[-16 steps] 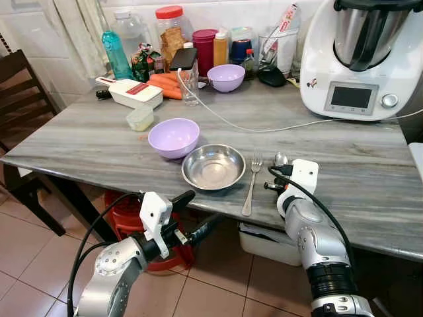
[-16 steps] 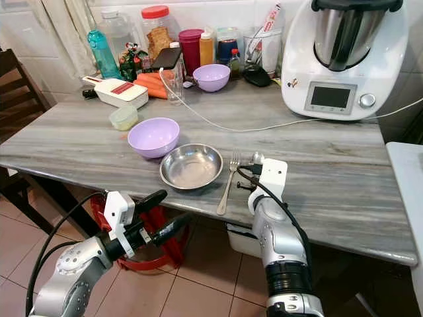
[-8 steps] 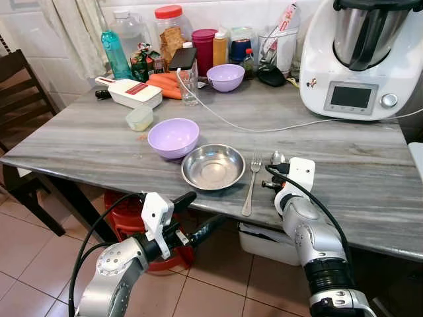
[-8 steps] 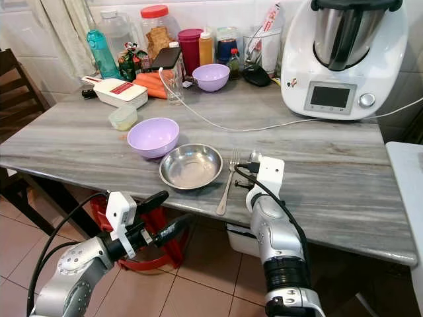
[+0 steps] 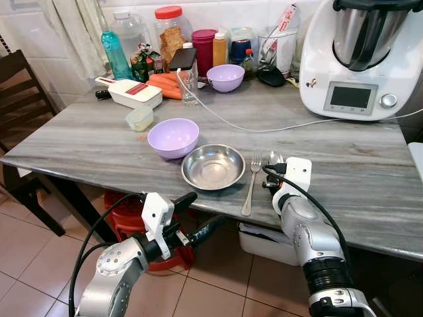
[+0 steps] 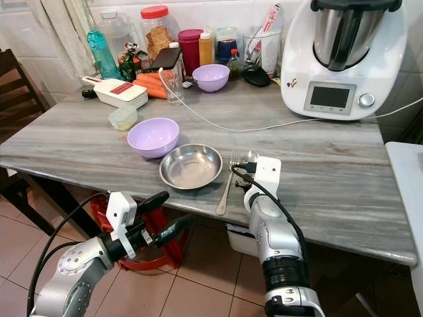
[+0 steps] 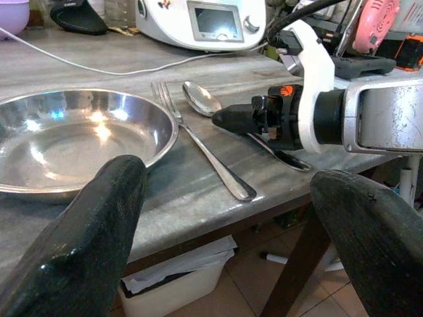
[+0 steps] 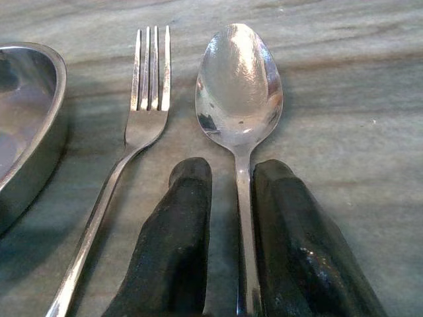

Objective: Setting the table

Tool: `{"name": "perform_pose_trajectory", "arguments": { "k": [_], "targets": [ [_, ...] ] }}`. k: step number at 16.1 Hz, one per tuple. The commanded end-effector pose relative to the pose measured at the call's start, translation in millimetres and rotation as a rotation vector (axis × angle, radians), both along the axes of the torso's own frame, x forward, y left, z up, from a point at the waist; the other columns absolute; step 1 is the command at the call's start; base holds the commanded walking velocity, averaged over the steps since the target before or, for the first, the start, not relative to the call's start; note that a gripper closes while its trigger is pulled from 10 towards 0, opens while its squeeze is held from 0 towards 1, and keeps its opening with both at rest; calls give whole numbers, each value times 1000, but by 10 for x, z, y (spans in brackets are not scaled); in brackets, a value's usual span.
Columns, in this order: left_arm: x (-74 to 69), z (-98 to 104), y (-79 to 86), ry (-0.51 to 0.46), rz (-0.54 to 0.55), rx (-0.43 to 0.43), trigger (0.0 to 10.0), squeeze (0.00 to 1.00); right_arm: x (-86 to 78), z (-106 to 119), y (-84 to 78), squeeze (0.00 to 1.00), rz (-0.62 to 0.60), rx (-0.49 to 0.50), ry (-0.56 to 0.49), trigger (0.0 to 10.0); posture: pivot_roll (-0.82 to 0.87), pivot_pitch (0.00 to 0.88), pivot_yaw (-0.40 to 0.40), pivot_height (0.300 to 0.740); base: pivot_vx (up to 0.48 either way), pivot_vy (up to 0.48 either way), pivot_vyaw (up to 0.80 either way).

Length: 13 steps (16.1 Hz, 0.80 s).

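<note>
- The right gripper (image 8: 221, 244) is slightly open around the spoon's handle, low over the table (image 5: 79, 142) near its front edge, the spoon lying parallel beside the fork (image 5: 250, 183).
- Fork sits just right of the steel bowl (image 5: 213, 166) (a place setting, apparently).
- The left gripper (image 5: 192, 214) waits spread open just in front of the table's front edge.

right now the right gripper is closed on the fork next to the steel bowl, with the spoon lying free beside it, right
Not quite. The right gripper is slightly open around the spoon, not the fork. The right wrist view shows the spoon's handle between its two black fingers, while the fork lies free between the spoon and the steel bowl.
</note>
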<state>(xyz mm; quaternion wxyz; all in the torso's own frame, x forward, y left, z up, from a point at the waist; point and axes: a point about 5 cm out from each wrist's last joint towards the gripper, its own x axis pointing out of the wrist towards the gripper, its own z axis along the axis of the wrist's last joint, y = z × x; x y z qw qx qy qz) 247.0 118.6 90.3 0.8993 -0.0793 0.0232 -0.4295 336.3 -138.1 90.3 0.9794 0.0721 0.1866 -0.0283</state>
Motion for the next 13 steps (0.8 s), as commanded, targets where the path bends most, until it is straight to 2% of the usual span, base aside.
{"name": "perform_pose_trajectory", "arguments": {
  "k": [1,9,13],
  "targets": [
    [27,62,6,-27,-11,4,10000,0,13,-17,8,1000,6,-3,14,10000,-115,0,101,740,0,0,0],
    [25,-20,55,23,-62,38,10000,0,3,145,-91,1000,-29,-21,-53,10000,-117,0,102,740,0,0,0],
    [42,-75,128,36,-38,61,10000,0,-64,251,-158,1000,-56,-29,-93,10000,-120,0,106,740,0,0,0]
  ]
}}
